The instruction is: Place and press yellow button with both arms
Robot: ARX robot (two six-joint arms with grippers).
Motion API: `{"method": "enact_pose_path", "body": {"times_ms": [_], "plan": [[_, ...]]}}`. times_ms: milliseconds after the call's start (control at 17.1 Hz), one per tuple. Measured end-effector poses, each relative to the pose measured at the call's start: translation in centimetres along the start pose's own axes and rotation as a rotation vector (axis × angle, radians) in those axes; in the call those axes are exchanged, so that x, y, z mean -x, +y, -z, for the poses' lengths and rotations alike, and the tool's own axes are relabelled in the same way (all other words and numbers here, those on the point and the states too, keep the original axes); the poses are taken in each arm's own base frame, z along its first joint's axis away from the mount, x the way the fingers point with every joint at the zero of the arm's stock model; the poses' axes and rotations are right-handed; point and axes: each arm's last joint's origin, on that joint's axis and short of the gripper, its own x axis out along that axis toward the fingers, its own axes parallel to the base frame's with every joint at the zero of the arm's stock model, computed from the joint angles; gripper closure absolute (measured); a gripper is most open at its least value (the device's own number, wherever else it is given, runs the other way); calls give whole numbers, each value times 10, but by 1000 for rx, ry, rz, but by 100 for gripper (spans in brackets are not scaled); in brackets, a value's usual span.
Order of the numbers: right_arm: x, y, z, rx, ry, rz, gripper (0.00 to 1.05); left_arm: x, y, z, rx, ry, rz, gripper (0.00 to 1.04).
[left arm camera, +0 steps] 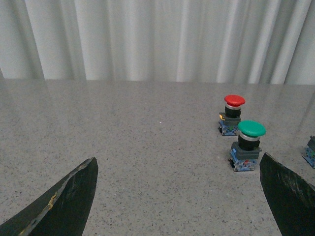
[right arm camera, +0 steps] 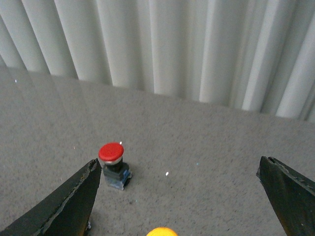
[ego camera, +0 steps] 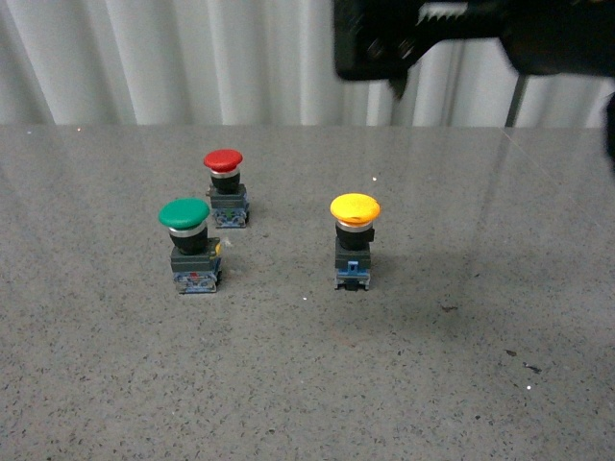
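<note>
In the front view, the green button [ego camera: 184,213] stands left of centre. The red button [ego camera: 224,160] is just behind it and a little to its right, and both are upright on the table [ego camera: 307,384]. The yellow button [ego camera: 355,208] stands upright right of centre, well apart from those two, with nothing touching it. The right arm [ego camera: 480,34] hangs as a black blur in the upper right of the frame, above the yellow button and nearer the camera. The left arm is out of this view.

The left gripper [left arm camera: 177,157] is spread wide over bare table and holds nothing. The green button [left arm camera: 251,129] and red button [left arm camera: 234,101] sit ahead of it, near one finger [left arm camera: 288,194]. The right gripper [right arm camera: 177,160] is likewise wide open and empty. Its camera shows the red button [right arm camera: 111,152] near one finger [right arm camera: 66,204]. Only a sliver of the yellow button [right arm camera: 161,231] shows, roughly midway between the fingers and nearer the camera than red.

My read is that the pick-up of yellow has barely begun. To do it well, the right gripper should first centre yellow between its fingers. It should then come down and close on the dark body below the cap, not on the wider cap, which would likely slip. The button should be kept vertical when set down. The left gripper should skirt green and press straight down on the cap's middle, so the button does not tip.
</note>
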Motion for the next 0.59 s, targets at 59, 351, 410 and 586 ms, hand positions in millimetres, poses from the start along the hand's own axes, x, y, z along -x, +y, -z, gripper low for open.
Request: {"method": "enact_pose_path", "body": {"times_ms": [59,351,410,586], "plan": [[-10,5,12,5,46,-3,8,0,0,0,0,0,0,7],[-32,5,47,25,192,45,61,0,0,0,0,0,0,7],[-34,5,48,26,196,46,72,0,0,0,0,0,0,7],[-38,5,52,27,215,47,101,0,0,0,0,0,0,7]]}}
